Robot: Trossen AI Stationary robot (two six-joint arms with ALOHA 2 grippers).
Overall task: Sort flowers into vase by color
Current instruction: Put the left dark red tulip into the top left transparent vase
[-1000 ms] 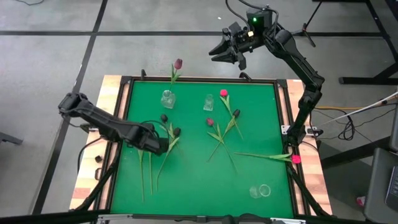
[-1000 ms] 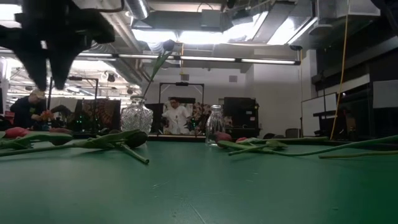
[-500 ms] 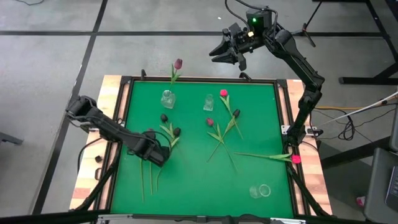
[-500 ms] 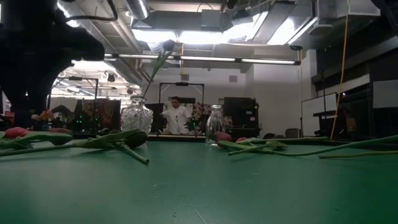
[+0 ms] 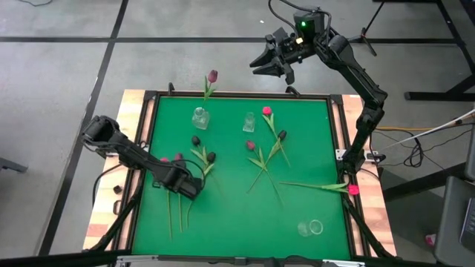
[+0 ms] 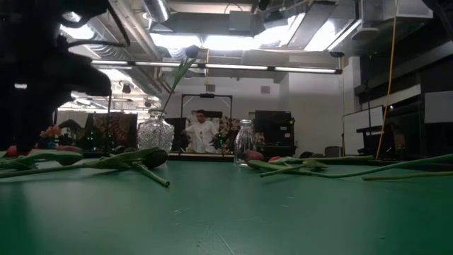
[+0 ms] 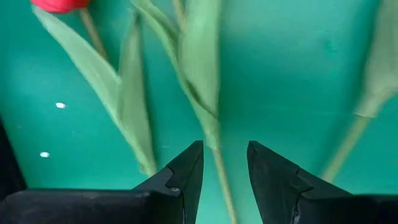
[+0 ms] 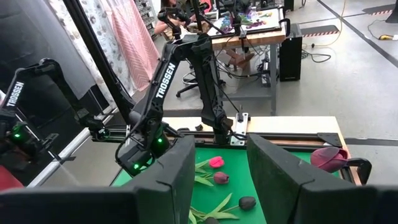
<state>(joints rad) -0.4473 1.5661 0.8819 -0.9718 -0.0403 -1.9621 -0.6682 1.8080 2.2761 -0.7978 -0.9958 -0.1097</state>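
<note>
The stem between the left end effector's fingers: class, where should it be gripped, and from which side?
Grip the stem on its bare length just below the leaves, coming straight down. It lies flat on the mat, already running between the open left end effector fingers.

The word "TROSSEN" runs in white capitals along the left arm (image 8: 163, 87), near the middle of the right wrist view. The same word, partly readable, stands in white on another dark arm segment (image 8: 13, 94) at the left edge of that view. No other text, number or sign can be read in the high, low or left wrist views.
</note>
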